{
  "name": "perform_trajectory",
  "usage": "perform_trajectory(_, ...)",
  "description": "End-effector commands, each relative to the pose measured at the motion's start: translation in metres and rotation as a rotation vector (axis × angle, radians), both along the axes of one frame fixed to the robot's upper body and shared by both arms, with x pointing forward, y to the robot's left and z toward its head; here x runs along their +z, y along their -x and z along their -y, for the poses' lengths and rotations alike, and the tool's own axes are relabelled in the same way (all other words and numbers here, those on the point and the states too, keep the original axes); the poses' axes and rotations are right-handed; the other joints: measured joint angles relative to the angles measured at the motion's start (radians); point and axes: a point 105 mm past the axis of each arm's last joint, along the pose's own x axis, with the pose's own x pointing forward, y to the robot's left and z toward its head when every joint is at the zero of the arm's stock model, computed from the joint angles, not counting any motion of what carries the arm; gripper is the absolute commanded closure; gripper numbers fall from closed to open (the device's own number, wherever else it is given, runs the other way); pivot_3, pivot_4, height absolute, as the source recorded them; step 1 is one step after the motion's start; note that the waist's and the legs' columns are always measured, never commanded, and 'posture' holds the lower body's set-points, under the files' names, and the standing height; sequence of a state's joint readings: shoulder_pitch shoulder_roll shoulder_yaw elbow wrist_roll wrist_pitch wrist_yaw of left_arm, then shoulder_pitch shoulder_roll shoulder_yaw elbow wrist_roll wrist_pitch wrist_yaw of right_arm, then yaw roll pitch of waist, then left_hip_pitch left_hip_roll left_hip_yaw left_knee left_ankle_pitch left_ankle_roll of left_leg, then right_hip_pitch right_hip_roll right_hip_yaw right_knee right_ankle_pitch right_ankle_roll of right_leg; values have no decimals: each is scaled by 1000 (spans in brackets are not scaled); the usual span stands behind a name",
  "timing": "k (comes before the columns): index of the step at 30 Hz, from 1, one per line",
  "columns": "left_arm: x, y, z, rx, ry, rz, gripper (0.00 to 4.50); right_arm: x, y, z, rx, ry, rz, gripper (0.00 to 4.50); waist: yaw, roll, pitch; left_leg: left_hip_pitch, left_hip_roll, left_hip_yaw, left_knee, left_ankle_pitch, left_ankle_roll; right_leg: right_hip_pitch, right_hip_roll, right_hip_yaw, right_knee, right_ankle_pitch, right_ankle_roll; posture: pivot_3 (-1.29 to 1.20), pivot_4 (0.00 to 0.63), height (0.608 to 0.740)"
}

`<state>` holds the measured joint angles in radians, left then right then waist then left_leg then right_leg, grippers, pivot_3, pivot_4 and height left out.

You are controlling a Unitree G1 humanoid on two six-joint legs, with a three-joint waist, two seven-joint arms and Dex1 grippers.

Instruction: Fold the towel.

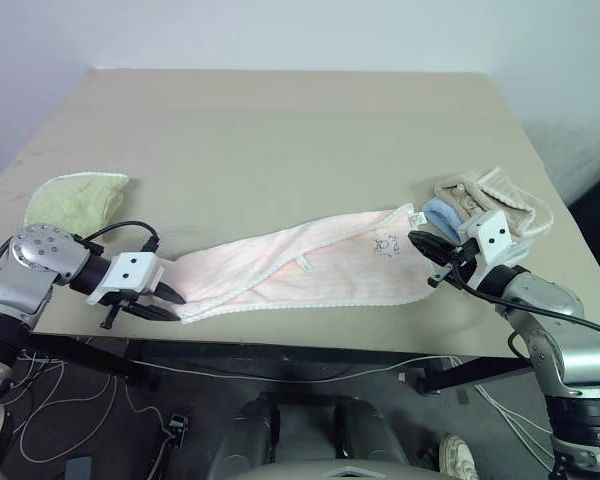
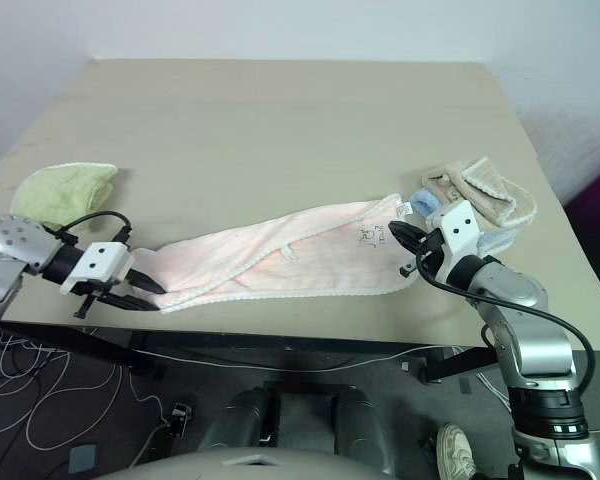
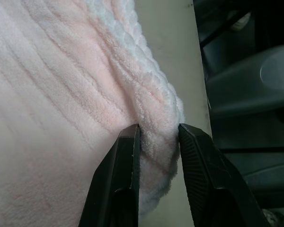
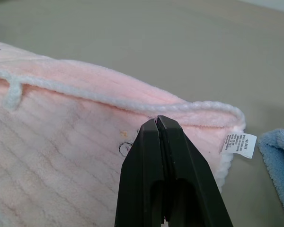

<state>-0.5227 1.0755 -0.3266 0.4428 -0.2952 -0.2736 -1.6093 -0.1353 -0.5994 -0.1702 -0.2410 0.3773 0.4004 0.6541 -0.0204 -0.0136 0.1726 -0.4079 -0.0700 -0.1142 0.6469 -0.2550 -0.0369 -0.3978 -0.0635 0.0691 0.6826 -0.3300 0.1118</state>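
So the pink towel (image 1: 300, 268) is stretched out in a long diagonal strip along the near edge of the table (image 1: 280, 130), running from lower left of the head view up toward centre right, and it looks like it's doubled over lengthwise with the white scalloped edging showing along the near long side and slantwise across the strip. The left gripper (image 1: 168, 303) sits at the lower-left end of the strip, right at the table edge, and in the left wrist view its two black fingers (image 3: 120, 179) have a bunched corner of the pink terry squeezed between them, so it's grasping the towel. The right gripper (image 1: 427, 250) is at the opposite end, centre right, fingers clenched together hard with no gap; whether any fabric is actually pinched in there I can't tell, the tips just sit over the towel's end near the small dark embroidered mark (image 1: 385, 243) and the white tag (image 4: 239, 144). Just past that end there's a beige and blue folded towel pile (image 1: 490, 205), and a light green towel (image 1: 75, 198) sits at the far left of the table, apart from the pink one.
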Motion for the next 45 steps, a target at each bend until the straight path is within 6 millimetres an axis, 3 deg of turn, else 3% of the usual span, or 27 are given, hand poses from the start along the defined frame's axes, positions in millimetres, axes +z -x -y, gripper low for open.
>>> perform_trajectory(1, 13, -6, 2, 20, 70, 51, 4084, 16, -1, -6, 30, -13, 61, 4500, 0, 0, 0, 0, 0, 0, 0, 0, 0, 0, 0, 0, 0, 0, 0, 0, 150, 740)
perform_trajectory(3, 22, -16, 9, 58, 144, 101, 4450, 18, -2, -7, 38, -11, 68, 4500, 0, 0, 0, 0, 0, 0, 0, 0, 0, 0, 0, 0, 0, 0, 0, 0, 150, 740)
perform_trajectory(8, 45, -32, 18, 147, 277, 166, 4450, 23, -4, -16, 83, 93, 115, 4500, 0, 0, 0, 0, 0, 0, 1, 0, 0, 0, 0, 0, 0, 0, 0, 0, 150, 740)
perform_trajectory(12, 44, -29, 19, 168, 289, 168, 4450, 24, -8, -27, 151, 184, 140, 4500, -8, 0, 0, 0, 0, 0, 1, 0, 0, 0, 0, 0, 1, 0, 0, 0, 150, 740)
perform_trajectory(15, 37, -19, 17, 155, 260, 143, 4500, 29, -18, -27, 176, 215, 161, 3960, -20, 0, 0, 0, 0, 0, 1, 0, 0, 0, 0, 0, 1, 0, 0, 0, 150, 740)
perform_trajectory(20, 25, -4, 14, 118, 189, 103, 4500, 33, -27, -26, 193, 261, 192, 2423, -23, 0, 0, 0, 0, 0, 0, 0, 0, -1, -1, 0, 1, 0, 0, 0, 150, 740)
perform_trajectory(23, 24, -2, 14, 129, 193, 90, 4500, 33, -28, -25, 201, 260, 198, 2423, -22, 0, 0, 0, 0, 0, 1, 0, 0, 0, -1, 0, 1, 0, 0, 0, 150, 740)
perform_trajectory(27, 24, -2, 14, 137, 199, 77, 3542, 32, -27, -26, 211, 260, 200, 2380, -22, 0, 0, 0, 0, 0, 1, 0, 0, 0, -1, 0, 1, 0, 0, 0, 150, 740)
perform_trajectory(29, 25, -3, 14, 126, 186, 101, 2860, 32, -26, -26, 211, 261, 202, 2380, -22, 0, 0, 0, 0, 0, 1, 0, 0, 0, -1, 0, 1, 0, 0, 0, 150, 740)
perform_trajectory(30, 25, -3, 15, 124, 188, 99, 2862, 32, -26, -25, 211, 261, 202, 2380, -22, 0, 0, 0, 0, 0, 1, 0, 0, 0, -1, 0, 1, 0, 0, 0, 150, 740)
perform_trajectory(32, 26, -3, 16, 120, 192, 92, 3042, 32, -25, -24, 207, 262, 205, 2380, -23, 0, 0, 0, 0, 0, 0, 0, 0, -1, -1, 0, 1, 0, 0, 0, 150, 740)
perform_trajectory(36, 27, -3, 19, 111, 209, 70, 4320, 34, -26, -21, 194, 290, 219, 2380, -23, 0, 0, 0, 0, 0, 1, 0, 0, -1, -1, 0, 1, 0, 0, 0, 150, 740)
perform_trajectory(37, 26, -3, 19, 111, 209, 70, 4466, 34, -26, -19, 193, 300, 220, 2380, -22, 0, 0, 0, 0, 0, 0, 0, 0, -1, -1, 0, 1, 0, 0, 0, 150, 740)
perform_trajectory(45, 24, -5, 22, 111, 206, 94, 4466, 31, -31, -10, 194, 366, 213, 2380, -23, 0, 0, 0, 0, 0, 1, 0, 0, 0, 0, 0, 1, 0, 0, 0, 150, 740)
